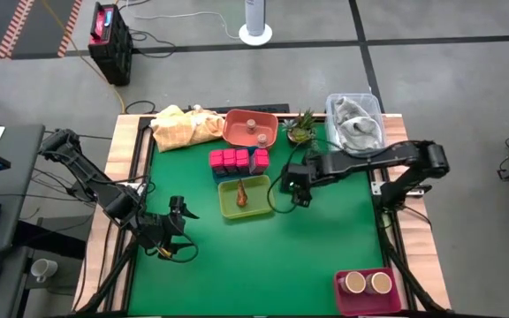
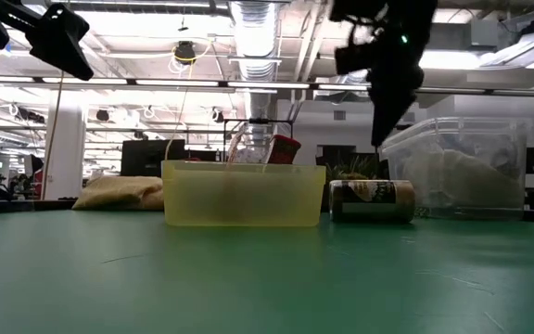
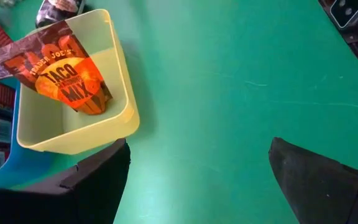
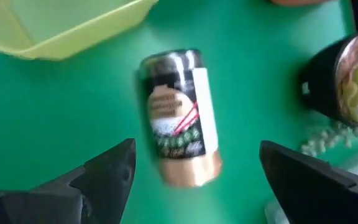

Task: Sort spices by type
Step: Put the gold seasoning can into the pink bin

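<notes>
- The high view looks straight down on the whole green table point(image 1: 210, 256), far enough off to take in both arms.
- The low view sits at table height, looking level across the mat into the room; the yellow bin point(image 2: 244, 193) stands near it.
- The left wrist view looks forward between the left gripper point(image 3: 197, 180)'s fingers, close above the mat, and shares that bin.
- The right wrist view hangs close over a lying spice jar point(image 4: 179, 115), just ahead of the right gripper point(image 4: 194, 180); the low view shares this jar.
</notes>
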Controlling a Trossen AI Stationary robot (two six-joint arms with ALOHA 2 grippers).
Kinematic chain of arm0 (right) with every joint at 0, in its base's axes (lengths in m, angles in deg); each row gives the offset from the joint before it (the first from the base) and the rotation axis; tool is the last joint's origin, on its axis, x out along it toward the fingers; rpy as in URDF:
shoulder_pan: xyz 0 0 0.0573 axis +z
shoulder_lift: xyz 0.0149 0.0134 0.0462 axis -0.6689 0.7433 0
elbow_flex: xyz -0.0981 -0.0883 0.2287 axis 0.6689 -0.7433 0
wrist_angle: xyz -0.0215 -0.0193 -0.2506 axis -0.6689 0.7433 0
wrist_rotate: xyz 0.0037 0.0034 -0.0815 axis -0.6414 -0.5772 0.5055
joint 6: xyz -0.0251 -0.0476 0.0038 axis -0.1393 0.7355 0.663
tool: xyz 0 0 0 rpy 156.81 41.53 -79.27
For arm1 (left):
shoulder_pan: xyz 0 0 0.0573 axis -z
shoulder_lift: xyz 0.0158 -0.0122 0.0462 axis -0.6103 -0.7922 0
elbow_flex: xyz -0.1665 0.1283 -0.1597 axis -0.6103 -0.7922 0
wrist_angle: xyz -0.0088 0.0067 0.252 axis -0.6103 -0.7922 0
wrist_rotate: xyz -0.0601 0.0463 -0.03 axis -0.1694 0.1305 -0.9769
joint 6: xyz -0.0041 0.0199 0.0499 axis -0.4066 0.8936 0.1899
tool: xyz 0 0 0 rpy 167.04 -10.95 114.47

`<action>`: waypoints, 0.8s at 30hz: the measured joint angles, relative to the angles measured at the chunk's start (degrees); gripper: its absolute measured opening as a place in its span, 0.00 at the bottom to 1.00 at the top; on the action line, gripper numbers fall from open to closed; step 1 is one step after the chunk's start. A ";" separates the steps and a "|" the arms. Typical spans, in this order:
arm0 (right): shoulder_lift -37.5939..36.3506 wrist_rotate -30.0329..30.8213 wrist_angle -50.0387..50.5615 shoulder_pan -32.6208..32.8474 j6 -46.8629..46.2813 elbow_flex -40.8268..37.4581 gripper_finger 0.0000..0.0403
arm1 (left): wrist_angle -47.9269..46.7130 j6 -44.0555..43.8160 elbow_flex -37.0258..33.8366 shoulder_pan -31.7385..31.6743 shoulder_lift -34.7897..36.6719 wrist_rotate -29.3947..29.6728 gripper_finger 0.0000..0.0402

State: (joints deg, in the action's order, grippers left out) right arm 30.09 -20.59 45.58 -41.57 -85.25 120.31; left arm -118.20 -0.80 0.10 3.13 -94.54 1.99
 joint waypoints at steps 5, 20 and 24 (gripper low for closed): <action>-7.45 -4.43 -13.37 -1.49 3.87 -12.02 0.91 | 0.02 -0.64 0.00 -0.96 0.00 0.00 0.91; -12.04 -5.81 -19.85 -2.16 10.25 -18.10 0.91 | 4.14 -5.20 1.34 -4.97 0.00 3.75 0.91; -12.07 -4.05 -21.40 -1.12 9.54 -18.10 0.91 | 4.15 -4.94 3.76 -5.81 0.02 4.77 0.91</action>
State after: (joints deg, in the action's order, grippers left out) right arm 18.02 -24.64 24.18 -42.70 -75.71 102.20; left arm -114.05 -5.74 3.86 -2.68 -94.52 6.76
